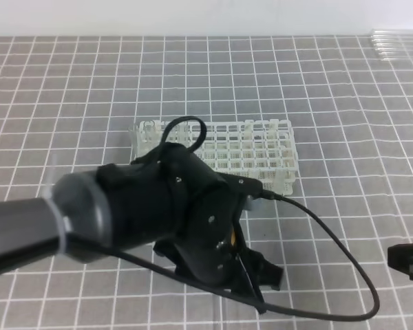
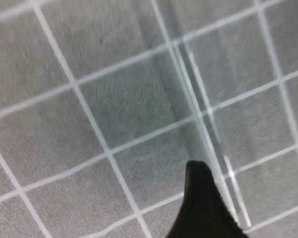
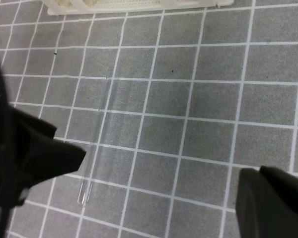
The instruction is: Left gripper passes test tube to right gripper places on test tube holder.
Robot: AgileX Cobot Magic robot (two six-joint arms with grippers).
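Note:
A clear test tube lies flat on the grey gridded mat, in front of the white test tube holder. My left gripper points down at the mat and hides the tube in the high view. In the left wrist view the left gripper is open, and the test tube runs along the mat between its fingers, close beside the left finger. My right gripper waits at the right edge, open and holding nothing; one finger shows at the lower right.
Several spare tubes lie at the far right corner of the mat. The left arm's black cable loops across the mat between the two grippers. The left arm's dark bulk fills the left of the right wrist view.

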